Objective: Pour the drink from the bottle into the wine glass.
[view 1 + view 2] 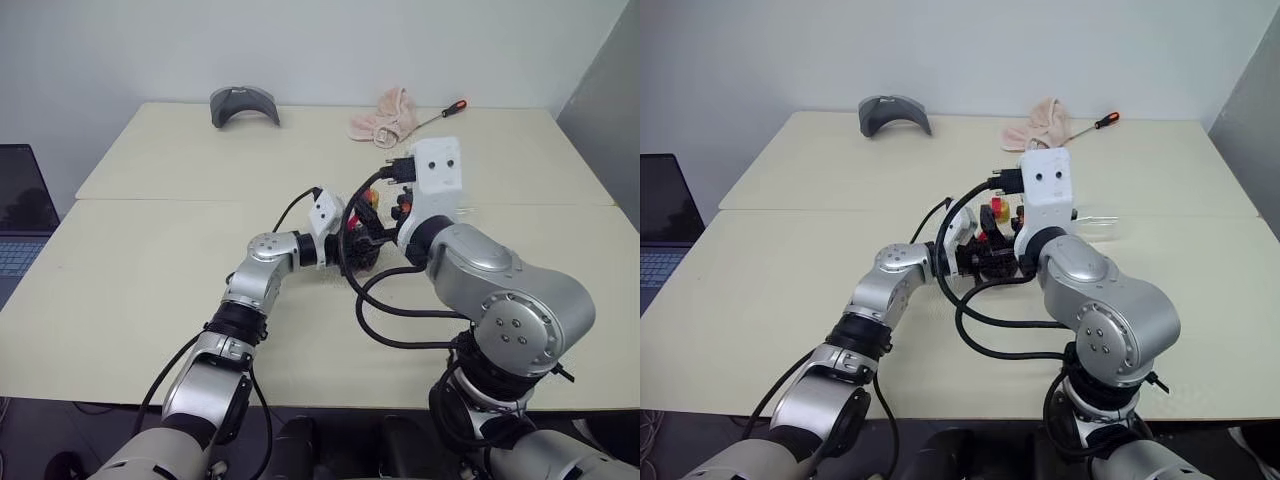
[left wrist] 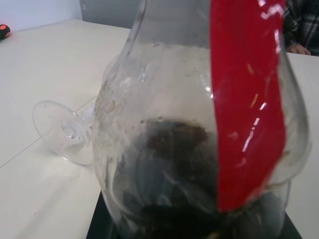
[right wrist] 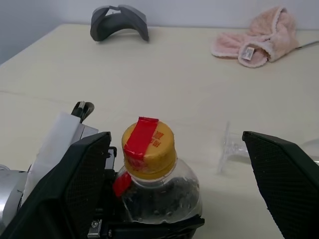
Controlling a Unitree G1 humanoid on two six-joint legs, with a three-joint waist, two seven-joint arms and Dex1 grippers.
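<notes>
Two grippers meet over the middle of the pale table point(image 1: 150, 290). The left gripper point(image 1: 985, 262) is clamped on the bottle point(image 3: 157, 191), holding its rounded body upright, cap uppermost; the yellow cap point(image 3: 148, 147) with its red strip stands just above the fingers. Dark drink point(image 2: 174, 149) sits low in the bottle, and a red label strip point(image 2: 246, 104) runs down its clear wall.

The right gripper point(image 3: 182, 184) hangs just on the near side of the bottle with its fingers point(image 3: 284, 179) spread wide apart, one on either side of the cap, touching nothing that I can see.

Just beyond the bottle, on the right hand's outer side, the wine glass point(image 3: 232, 149) lies tipped over on the table, its round foot point(image 2: 62, 130) standing on edge and its stem level. The right wrist housing and its black cables crowd over both hands from above, hiding most of the bottle in the head views.

Farther out, toward the far edge of the table, lie a grey curved object point(image 1: 244, 104), a pink crumpled cloth point(image 1: 384, 117) and, next to the cloth, a screwdriver point(image 1: 442, 113) with a red handle. Off the left hand's side, beyond the table edge, sits a laptop point(image 1: 22, 215).
</notes>
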